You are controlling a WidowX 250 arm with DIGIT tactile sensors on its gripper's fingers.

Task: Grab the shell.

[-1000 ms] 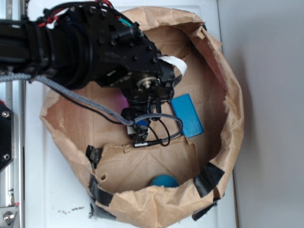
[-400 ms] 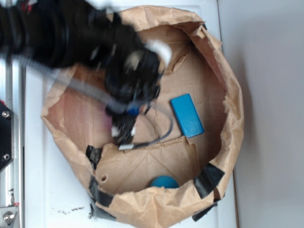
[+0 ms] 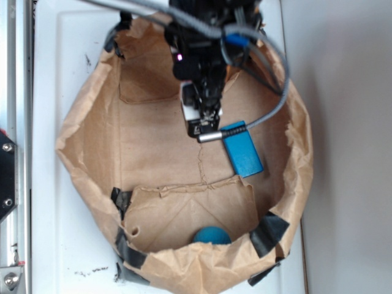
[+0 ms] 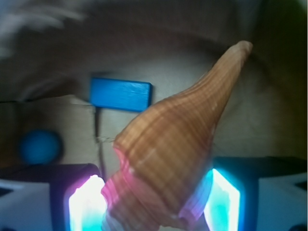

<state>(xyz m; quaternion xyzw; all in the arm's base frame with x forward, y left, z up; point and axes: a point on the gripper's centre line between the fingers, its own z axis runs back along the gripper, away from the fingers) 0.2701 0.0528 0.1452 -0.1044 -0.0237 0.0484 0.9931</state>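
A: Since a second ago the black arm has swung from the left side of the crumpled brown paper bag up to its top rim, and the end effector now hangs over the bag floor just beside the flat blue rectangular block.

B: And the glossy brown-and-tan ridged spiral shell?

A: Clamped at its wide body between the two lit pads, pointed tail up and away. The end effector is closed on it.

B: Handling?

A: I'd judge it rigid, light, slick and brittle at the tail, so the broad whorls are the sound place to hold.

B: Do the views differ?

A: The exterior view hides the shell under the arm; only the wrist view shows it, with the block and teal ball behind.
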